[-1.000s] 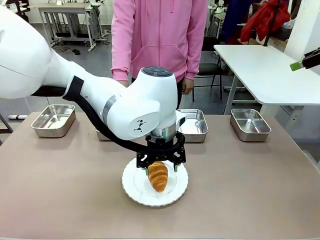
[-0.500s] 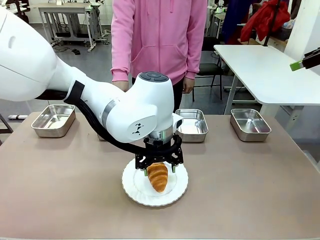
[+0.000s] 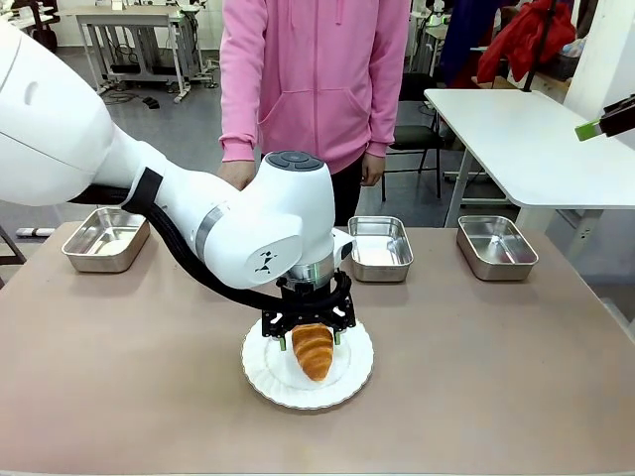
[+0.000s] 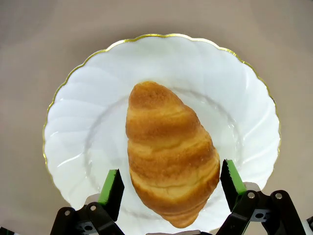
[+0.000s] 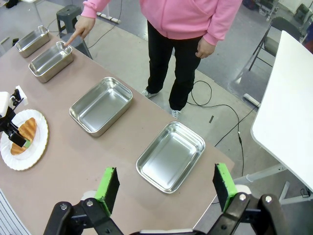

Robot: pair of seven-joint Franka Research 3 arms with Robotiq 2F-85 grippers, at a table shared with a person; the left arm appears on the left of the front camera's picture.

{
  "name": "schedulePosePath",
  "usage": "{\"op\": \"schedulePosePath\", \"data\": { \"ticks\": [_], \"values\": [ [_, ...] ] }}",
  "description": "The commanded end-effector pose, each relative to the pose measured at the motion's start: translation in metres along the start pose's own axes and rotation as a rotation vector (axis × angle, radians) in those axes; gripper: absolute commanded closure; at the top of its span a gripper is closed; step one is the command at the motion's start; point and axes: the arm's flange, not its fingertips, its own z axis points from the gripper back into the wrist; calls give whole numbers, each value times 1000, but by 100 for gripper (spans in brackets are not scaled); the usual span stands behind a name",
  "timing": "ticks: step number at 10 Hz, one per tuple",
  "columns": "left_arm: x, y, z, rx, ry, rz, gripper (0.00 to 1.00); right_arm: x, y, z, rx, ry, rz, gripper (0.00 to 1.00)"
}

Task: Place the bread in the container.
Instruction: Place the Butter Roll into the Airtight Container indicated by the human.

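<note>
Squarely straddled by the wide-open left gripper, the bread is seen lying on the plate between the pads, its long axis set across their closing line.

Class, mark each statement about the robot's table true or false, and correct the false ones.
1. The bread lies on the white plate. True.
2. The left tool is shut on the bread. False: it is open, with a pad on each side of the bread.
3. The person's hand points at a container. True.
4. The right tool holds a container. False: it is open and holds nothing.
</note>
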Motion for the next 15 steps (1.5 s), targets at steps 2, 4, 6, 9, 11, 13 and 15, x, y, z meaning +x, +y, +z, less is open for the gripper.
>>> {"op": "schedulePosePath", "data": {
  "ticks": [2, 4, 6, 9, 11, 13, 15],
  "values": [
    [4, 4, -7, -25, -11, -22, 0, 0, -2, -1, 4, -19, -5, 0],
    [8, 4, -9, -27, -7, -28, 7, 0, -2, -1, 4, -19, -5, 0],
    [8, 4, -9, -34, -1, -30, 27, 0, -2, -1, 4, -19, -5, 0],
    [13, 2, -13, -8, -10, -36, 59, 0, -2, -1, 4, -19, -5, 0],
    [6, 2, -6, -18, -4, -31, 59, 0, -2, -1, 4, -19, -5, 0],
    [6, 2, -6, -18, -4, -31, 59, 0, -2, -1, 4, -19, -5, 0],
    [6, -2, -3, -23, -9, -36, 59, 0, -2, -1, 4, -19, -5, 0]
  ]
}}
